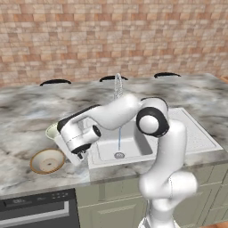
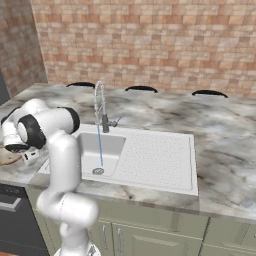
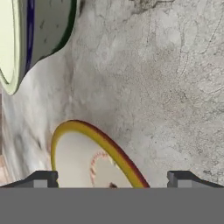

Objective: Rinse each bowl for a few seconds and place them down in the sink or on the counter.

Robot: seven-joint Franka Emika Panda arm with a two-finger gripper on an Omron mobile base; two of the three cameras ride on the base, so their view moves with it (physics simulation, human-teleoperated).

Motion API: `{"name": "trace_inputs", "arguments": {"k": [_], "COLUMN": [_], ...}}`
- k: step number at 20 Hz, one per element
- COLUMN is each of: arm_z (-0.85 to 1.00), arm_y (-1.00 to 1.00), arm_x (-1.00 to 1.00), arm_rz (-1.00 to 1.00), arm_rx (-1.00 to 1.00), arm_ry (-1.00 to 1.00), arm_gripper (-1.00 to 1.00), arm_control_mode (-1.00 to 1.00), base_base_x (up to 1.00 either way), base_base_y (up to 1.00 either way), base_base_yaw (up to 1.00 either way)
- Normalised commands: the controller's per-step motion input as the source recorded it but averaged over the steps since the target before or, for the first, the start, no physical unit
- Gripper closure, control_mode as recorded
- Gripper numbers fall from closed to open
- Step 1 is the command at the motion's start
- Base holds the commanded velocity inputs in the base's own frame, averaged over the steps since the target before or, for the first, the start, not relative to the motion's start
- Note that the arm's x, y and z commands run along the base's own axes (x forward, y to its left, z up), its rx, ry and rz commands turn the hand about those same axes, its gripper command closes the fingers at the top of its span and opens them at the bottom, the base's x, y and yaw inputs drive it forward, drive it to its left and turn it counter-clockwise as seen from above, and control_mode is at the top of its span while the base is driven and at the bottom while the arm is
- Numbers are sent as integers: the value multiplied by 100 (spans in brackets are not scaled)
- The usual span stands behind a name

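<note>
The shallow bowl with the tan-orange rim [image 1: 47,160] lies on the counter [image 1: 18,111] left of the sink [image 1: 198,136]. The deeper pale green-cream bowl [image 1: 52,130] stands just behind it. My gripper [image 1: 81,155] hangs open right beside the tan bowl, low over the counter. In the hand view the tan bowl [image 3: 89,159] lies between the two fingertips [image 3: 41,178] of the open gripper [image 3: 113,179], and the green-cream bowl [image 3: 39,30] is at the upper left. In the right base view the gripper [image 2: 27,156] is at the far left next to the tan bowl [image 2: 7,159].
Water runs from the chrome faucet [image 1: 118,87] into the basin toward the drain [image 1: 119,155]. The ribbed draining board [image 2: 157,155] lies right of the basin. A dark dishwasher front [image 1: 40,209] sits below the counter edge. Dark stool backs [image 1: 55,82] line the far side.
</note>
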Motion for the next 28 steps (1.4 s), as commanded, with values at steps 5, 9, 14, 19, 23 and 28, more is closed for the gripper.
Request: {"name": "trace_inputs", "arguments": {"k": [5,9,14,19,23,28], "arm_z": [-20,-35,-40,-25,-6,1], "arm_y": [25,8,0,12,2,0], "arm_x": [8,2,0,3,0,0], "arm_rz": [1,5,9,7,4,1], "arm_rx": [0,0,0,0,5,5], "arm_ry": [0,0,0,0,0,0], "arm_gripper": [-100,-100,-100,100,100,100], "arm_control_mode": [-100,-100,-100,-100,-100,-100], "base_base_x": [0,0,0,0,0,0], "base_base_y": [0,0,0,0,0,0], "base_base_yaw": [0,0,0,0,0,0]}}
